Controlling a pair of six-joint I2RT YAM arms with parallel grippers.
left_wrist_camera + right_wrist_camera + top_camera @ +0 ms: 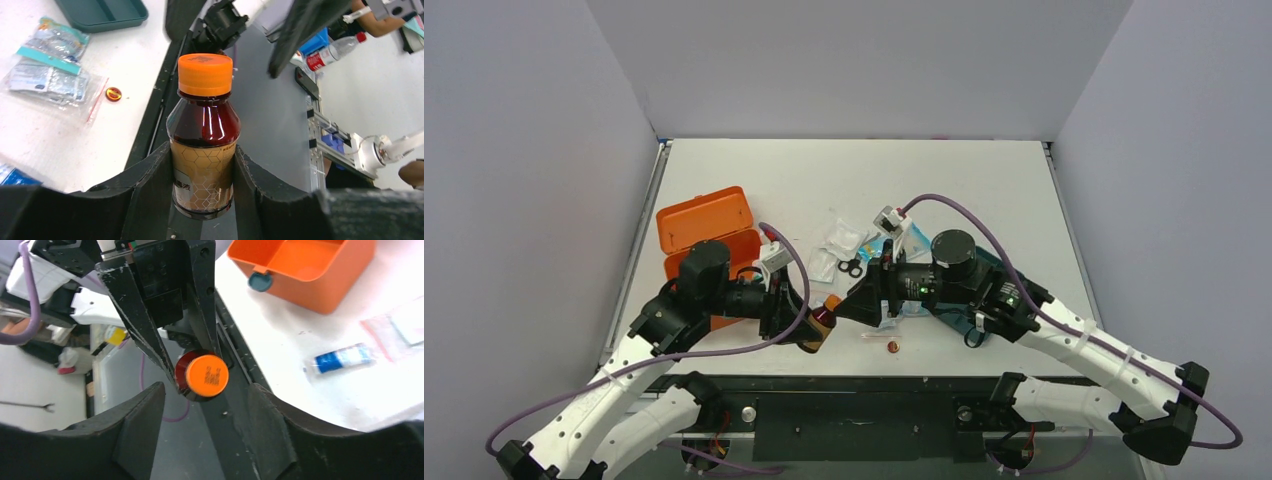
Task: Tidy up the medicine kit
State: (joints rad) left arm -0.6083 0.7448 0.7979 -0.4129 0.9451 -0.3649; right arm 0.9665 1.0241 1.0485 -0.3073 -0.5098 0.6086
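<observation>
Two arms meet near the front edge of the table (pixel 984 190) in the top view: the left gripper (pixel 810 334) is clamped on a brown bottle (pixel 822 320) with an orange cap, the right gripper (pixel 849 306) is just beside it, and the medicine kit (pixel 714 225) lies open at the table's left, behind the left arm. From the left wrist, both fingers press the bottle's label; bagged packets (pixel 50 75) and a teal tray (pixel 107 20) lie on the table. From the right wrist, the right fingers are spread wide and empty, the cap facing them, and the kit sits upper right.
</observation>
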